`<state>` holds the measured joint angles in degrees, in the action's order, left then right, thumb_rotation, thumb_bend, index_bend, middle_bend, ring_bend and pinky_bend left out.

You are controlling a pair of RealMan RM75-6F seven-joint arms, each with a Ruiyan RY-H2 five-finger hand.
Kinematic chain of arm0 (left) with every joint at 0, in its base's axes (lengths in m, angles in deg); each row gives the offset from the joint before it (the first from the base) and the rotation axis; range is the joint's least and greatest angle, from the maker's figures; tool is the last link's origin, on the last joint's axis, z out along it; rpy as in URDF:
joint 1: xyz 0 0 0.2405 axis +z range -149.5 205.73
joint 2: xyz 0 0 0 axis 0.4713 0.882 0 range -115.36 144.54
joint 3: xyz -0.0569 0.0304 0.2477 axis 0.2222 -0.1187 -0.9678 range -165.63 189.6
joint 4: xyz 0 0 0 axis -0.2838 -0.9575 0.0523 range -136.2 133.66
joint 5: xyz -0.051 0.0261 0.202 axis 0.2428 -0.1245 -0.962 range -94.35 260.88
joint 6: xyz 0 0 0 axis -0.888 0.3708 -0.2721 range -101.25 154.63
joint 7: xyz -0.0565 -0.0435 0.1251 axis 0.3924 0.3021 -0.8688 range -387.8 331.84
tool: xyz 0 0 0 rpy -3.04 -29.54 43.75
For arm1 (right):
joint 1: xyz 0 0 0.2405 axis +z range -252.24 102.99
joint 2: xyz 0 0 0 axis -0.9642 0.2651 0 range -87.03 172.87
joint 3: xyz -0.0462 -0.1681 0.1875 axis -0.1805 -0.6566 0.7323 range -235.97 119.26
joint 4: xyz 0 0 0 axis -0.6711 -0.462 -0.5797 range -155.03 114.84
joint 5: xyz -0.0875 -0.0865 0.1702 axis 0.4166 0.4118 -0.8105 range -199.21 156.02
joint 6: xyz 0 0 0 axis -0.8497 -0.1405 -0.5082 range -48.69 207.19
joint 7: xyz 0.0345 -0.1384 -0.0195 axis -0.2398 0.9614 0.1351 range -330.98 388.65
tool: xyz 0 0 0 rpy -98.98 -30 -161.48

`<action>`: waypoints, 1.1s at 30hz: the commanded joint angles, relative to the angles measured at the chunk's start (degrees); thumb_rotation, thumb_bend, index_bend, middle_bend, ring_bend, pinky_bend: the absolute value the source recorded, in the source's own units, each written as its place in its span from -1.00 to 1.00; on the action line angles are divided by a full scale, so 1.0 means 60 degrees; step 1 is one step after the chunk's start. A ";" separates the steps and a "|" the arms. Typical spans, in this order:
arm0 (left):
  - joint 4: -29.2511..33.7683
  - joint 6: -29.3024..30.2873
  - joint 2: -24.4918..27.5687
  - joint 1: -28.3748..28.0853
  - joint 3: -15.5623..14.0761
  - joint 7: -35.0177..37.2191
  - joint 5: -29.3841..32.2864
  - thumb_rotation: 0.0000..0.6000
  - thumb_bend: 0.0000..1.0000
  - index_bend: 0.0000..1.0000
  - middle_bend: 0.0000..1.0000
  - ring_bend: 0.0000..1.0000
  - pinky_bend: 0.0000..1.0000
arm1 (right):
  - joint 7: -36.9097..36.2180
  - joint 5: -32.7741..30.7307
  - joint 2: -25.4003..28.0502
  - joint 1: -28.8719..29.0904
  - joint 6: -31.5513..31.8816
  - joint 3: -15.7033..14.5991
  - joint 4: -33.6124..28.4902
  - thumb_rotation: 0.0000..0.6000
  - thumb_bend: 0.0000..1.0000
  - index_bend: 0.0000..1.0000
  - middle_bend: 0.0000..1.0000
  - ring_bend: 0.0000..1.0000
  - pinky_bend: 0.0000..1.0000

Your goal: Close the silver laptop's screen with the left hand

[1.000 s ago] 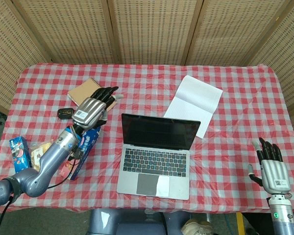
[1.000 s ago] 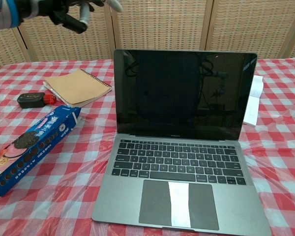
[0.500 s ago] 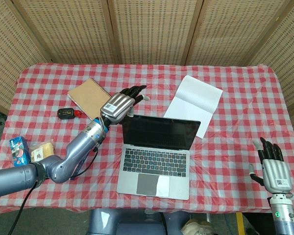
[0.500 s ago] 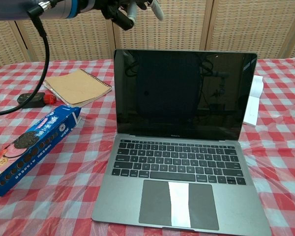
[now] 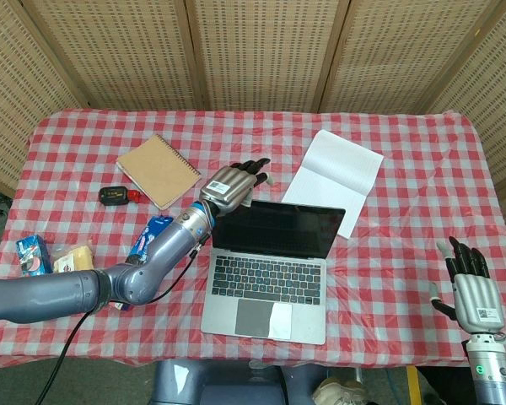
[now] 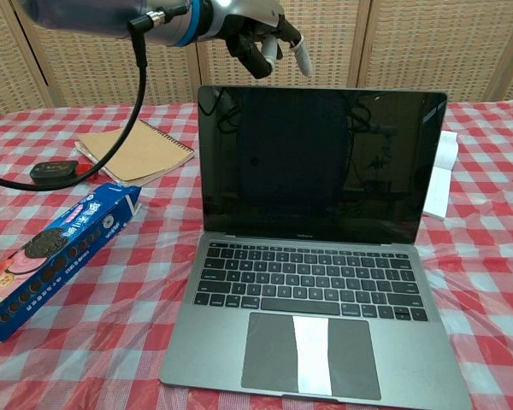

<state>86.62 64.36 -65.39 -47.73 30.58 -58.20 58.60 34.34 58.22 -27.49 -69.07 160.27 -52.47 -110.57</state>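
Note:
The silver laptop (image 5: 270,261) (image 6: 321,256) stands open in the middle of the table, its dark screen upright and facing me. My left hand (image 5: 233,184) (image 6: 261,34) hovers just above and behind the screen's top left corner, fingers apart and pointing right, holding nothing. In the chest view its fingers (image 6: 299,55) hang a little above the lid's top edge, apart from it. My right hand (image 5: 472,287) hovers open above the table's near right edge, far from the laptop.
A brown spiral notebook (image 5: 158,169) (image 6: 137,149) and a small black device (image 5: 114,196) lie at the left. A blue biscuit box (image 5: 148,240) (image 6: 56,252) lies under my left forearm. White paper (image 5: 333,179) lies behind the laptop's right side. Snack packets (image 5: 55,257) sit near the left edge.
My left hand has swept rightward from over the brown notebook to just above the screen's top left corner. The laptop and right hand have not moved.

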 commanded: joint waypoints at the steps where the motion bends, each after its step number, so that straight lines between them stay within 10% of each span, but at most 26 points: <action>1: -0.0209 -0.0008 -0.0146 -0.0437 -0.0229 -0.0080 0.0568 1.00 1.00 -0.44 -0.90 -0.72 -0.60 | -0.0014 0.0011 0.0005 -0.0001 0.0022 0.0001 0.0005 1.00 0.38 -1.00 -1.00 -1.00 -1.00; 13: -0.0070 0.0535 -0.0354 -0.0606 -0.0445 0.0188 0.0456 1.00 1.00 0.08 -0.38 -0.30 -0.30 | -0.0086 0.0004 -0.0035 0.0030 -0.0005 -0.0001 0.0103 1.00 0.40 -1.00 -1.00 -1.00 -1.00; 33: 0.1231 0.0742 0.0401 -0.0207 -0.0660 0.0957 -0.0466 1.00 1.00 0.23 -0.22 -0.16 -0.22 | -0.0191 0.0221 -0.0062 0.0018 0.0173 -0.0052 0.0102 1.00 0.42 -1.00 -1.00 -1.00 -1.00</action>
<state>93.54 68.50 -63.32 -49.17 26.81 -52.62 56.25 33.20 59.52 -27.88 -68.97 161.31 -52.77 -109.93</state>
